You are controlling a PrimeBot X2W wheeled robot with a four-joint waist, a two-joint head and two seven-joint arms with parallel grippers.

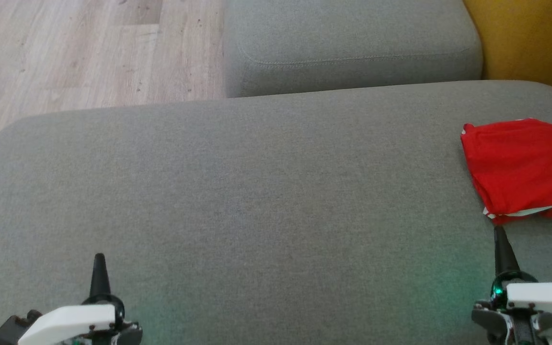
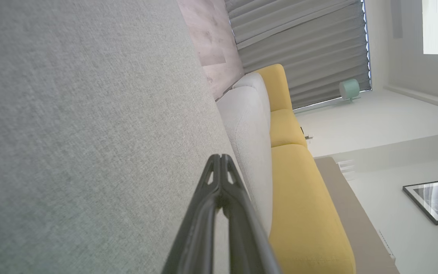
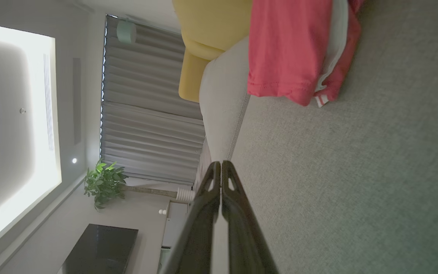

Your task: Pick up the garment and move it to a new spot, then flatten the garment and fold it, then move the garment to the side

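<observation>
In the head view, the left gripper (image 1: 99, 262) is hovering low over the grey sofa cushion (image 1: 257, 191) with its two dark fingers pressed together and holding nothing. The right gripper (image 1: 500, 242) is likewise sitting closed and empty. The red garment (image 1: 525, 167) is lying folded on the cushion just beyond the right gripper's fingertips, slightly to its outer side and well apart from the left gripper; whether the tips are touching its white-trimmed edge is unclear. Further ahead of both grippers, a second grey cushion (image 1: 352, 43) is sitting beside the wooden floor (image 1: 65, 48). In the left wrist view, the closed fingers are pointing along bare grey fabric, with a yellow sofa (image 2: 302, 213) and a grey curtain (image 2: 302, 45) showing past their tips. In the right wrist view, the fingers are meeting at their tips, and the garment is lying ahead of them on the cushion, with its hem and white stripe facing the gripper and a potted plant (image 3: 105, 182) off to one side.
</observation>
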